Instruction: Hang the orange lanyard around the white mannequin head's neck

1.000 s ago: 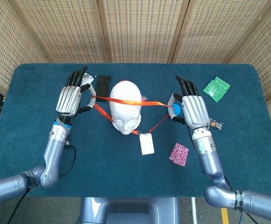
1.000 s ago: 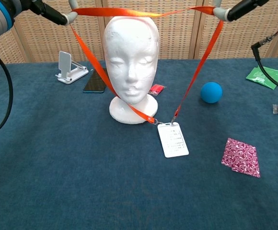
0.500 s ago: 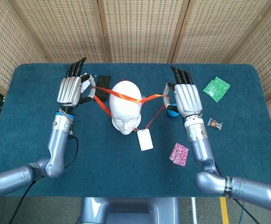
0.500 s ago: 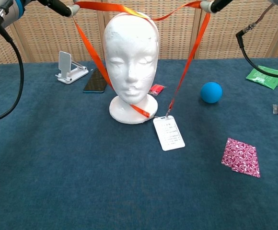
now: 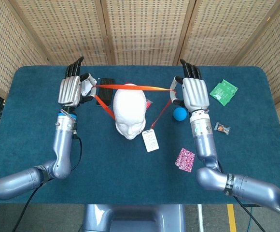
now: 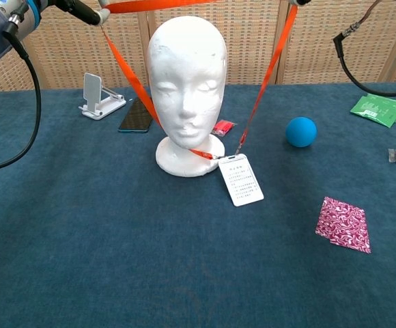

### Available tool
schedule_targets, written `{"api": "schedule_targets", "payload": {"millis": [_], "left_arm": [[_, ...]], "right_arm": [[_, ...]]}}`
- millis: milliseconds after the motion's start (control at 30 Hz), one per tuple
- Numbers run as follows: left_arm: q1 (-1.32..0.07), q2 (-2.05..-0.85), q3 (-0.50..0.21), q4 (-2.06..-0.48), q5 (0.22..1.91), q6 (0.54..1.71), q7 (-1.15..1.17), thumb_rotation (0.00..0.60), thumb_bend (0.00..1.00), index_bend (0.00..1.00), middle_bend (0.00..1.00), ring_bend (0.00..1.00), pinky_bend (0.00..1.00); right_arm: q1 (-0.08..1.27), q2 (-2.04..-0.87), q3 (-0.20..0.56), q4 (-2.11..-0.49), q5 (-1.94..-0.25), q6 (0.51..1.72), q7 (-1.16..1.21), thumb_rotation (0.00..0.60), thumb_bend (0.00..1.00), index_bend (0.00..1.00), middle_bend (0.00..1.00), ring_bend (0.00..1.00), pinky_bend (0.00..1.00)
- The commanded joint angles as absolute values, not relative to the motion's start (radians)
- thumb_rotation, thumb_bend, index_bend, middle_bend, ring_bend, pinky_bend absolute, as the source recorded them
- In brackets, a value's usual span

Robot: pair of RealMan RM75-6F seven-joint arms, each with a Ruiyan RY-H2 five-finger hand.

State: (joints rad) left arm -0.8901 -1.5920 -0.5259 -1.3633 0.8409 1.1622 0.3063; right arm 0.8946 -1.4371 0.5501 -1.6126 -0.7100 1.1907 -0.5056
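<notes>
The white mannequin head point(image 5: 130, 114) point(image 6: 186, 75) stands upright mid-table, facing me. My left hand point(image 5: 72, 90) and right hand point(image 5: 191, 93) hold the orange lanyard point(image 5: 130, 87) point(image 6: 131, 72) stretched taut between them, its top span running over the back of the crown. Both sides of the loop slope down past the head to a clip at the base's front. The white badge card point(image 5: 150, 140) point(image 6: 241, 180) lies on the cloth there. In the chest view only parts of the hands show at the top edge.
A black phone point(image 5: 105, 90) point(image 6: 136, 115) and a white phone stand point(image 6: 100, 97) lie behind the head to its left. A blue ball point(image 5: 180, 113) point(image 6: 300, 131), a green packet point(image 5: 223, 92), a patterned pink cloth point(image 5: 185, 159) point(image 6: 343, 224) and a small wrapped sweet point(image 5: 222, 128) sit on the right.
Both hands moved further back, carrying the lanyard's top span toward the back of the crown. The badge card slid a little toward the base.
</notes>
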Motion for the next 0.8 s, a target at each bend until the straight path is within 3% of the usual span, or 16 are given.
{"api": "schedule_targets", "payload": {"millis": [33,333,400,433,500,567,667,800], "left_arm": [[-0.902,-1.611,-0.532,-1.335,0.813,1.165,0.317,0.600,0.48,0.81,0.00,0.00,0.00],[-0.944,-1.643,-0.534,-1.273,0.769,1.130,0.343,0.600,0.48,0.76,0.00,0.00,0.00],[-0.950,-1.646,-0.534,-1.268,0.761,1.124,0.348,0.600,0.48,0.71,0.00,0.00,0.00],[-0.953,-1.648,-0.535,-1.265,0.757,1.122,0.349,0.600,0.48,0.62,0.00,0.00,0.00],[-0.960,-1.651,-0.539,-1.259,0.753,1.102,0.333,0.600,0.46,0.35,0.00,0.00,0.00],[-0.963,-1.650,-0.541,-1.254,0.758,1.086,0.310,0.600,0.44,0.05,0.00,0.00,0.00],[-0.965,-1.646,-0.540,-1.242,0.762,1.071,0.291,0.600,0.33,0.00,0.00,0.00,0.00],[-0.963,-1.644,-0.539,-1.233,0.778,1.064,0.255,0.600,0.28,0.00,0.00,0.00,0.00]], "right_arm": [[0.913,-1.443,0.555,-1.580,-0.674,1.173,-0.507,0.600,0.64,0.72,0.00,0.00,0.00],[0.978,-1.477,0.534,-1.476,-0.616,1.123,-0.545,0.600,0.64,0.72,0.00,0.00,0.00],[0.988,-1.484,0.532,-1.463,-0.610,1.119,-0.549,0.600,0.63,0.72,0.00,0.00,0.00],[0.994,-1.489,0.531,-1.454,-0.607,1.117,-0.551,0.600,0.63,0.70,0.00,0.00,0.00],[1.011,-1.501,0.532,-1.426,-0.601,1.108,-0.551,0.600,0.55,0.61,0.00,0.00,0.00],[1.019,-1.505,0.529,-1.413,-0.603,1.102,-0.548,0.600,0.30,0.37,0.00,0.00,0.00],[1.024,-1.508,0.522,-1.400,-0.616,1.110,-0.545,0.600,0.03,0.11,0.00,0.00,0.00],[1.024,-1.513,0.518,-1.392,-0.626,1.126,-0.535,0.600,0.00,0.03,0.00,0.00,0.00]]}}
